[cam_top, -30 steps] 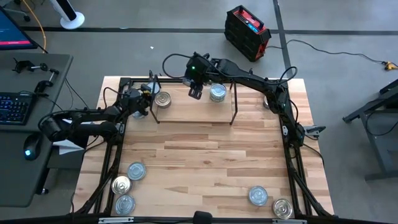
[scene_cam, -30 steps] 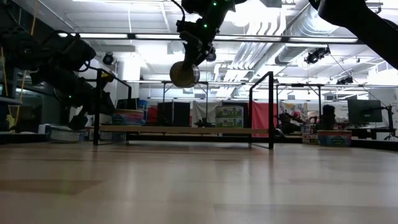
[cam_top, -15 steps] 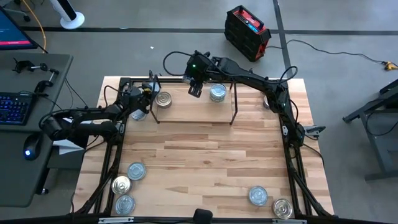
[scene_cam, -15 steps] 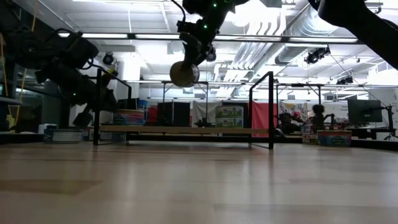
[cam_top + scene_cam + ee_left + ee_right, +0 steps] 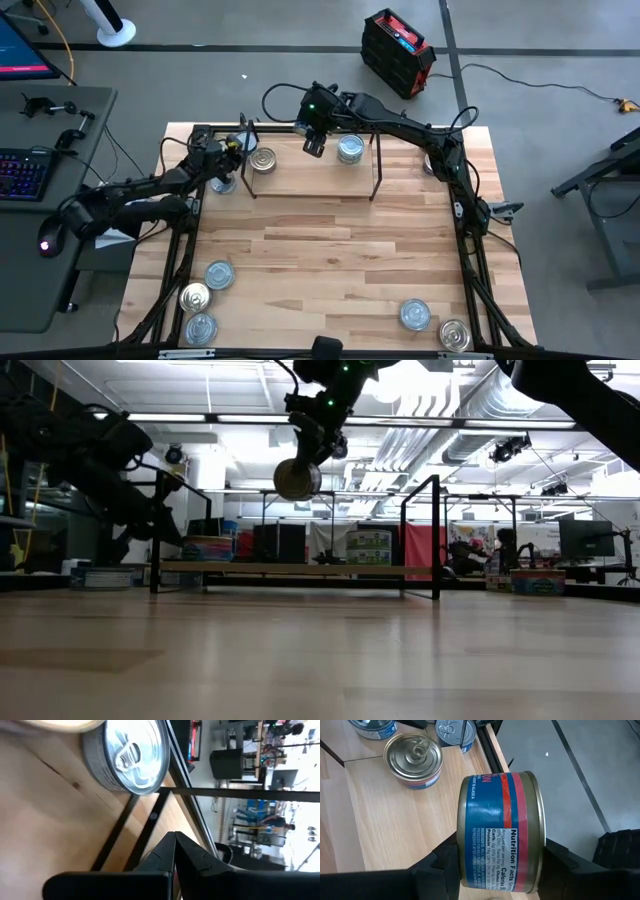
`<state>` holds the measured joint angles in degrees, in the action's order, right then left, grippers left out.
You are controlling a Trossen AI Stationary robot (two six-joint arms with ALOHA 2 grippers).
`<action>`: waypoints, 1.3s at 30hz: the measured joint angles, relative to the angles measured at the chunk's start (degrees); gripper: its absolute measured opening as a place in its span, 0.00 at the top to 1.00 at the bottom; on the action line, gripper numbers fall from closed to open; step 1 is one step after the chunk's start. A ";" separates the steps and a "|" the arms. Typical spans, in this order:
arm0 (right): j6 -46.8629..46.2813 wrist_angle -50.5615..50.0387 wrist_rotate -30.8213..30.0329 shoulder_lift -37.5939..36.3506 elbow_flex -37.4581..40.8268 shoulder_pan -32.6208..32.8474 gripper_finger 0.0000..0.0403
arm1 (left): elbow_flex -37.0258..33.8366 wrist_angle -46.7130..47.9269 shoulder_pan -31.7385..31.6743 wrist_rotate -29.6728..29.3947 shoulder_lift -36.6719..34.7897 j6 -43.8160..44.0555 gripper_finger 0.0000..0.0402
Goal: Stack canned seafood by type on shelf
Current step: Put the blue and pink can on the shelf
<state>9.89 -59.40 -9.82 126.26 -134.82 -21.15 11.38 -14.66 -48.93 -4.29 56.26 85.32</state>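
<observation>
Right end effector (image 5: 314, 146) grasps a blue-and-red labelled tin (image 5: 501, 832) on its side, raised above the shelf (image 5: 310, 178) at the bench's (image 5: 330, 260) far edge. Left end effector (image 5: 222, 183), fingers clenched together, sits near the shelf's left bracket beside a silver-lidded tin (image 5: 131, 756).

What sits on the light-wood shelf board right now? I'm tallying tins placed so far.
Three tins rest on the shelf: a gold-lidded tin and a stack of two with a silver-blue lid on top. The right gripper covers some board.
</observation>
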 joint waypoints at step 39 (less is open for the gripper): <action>-0.90 0.15 0.34 0.02 0.00 -0.26 0.59 | 0.09 4.09 0.00 27.10 -0.34 -21.95 1.00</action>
<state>8.99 -59.24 -9.47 126.28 -134.82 -21.41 11.46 -10.57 -48.93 22.81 55.92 63.37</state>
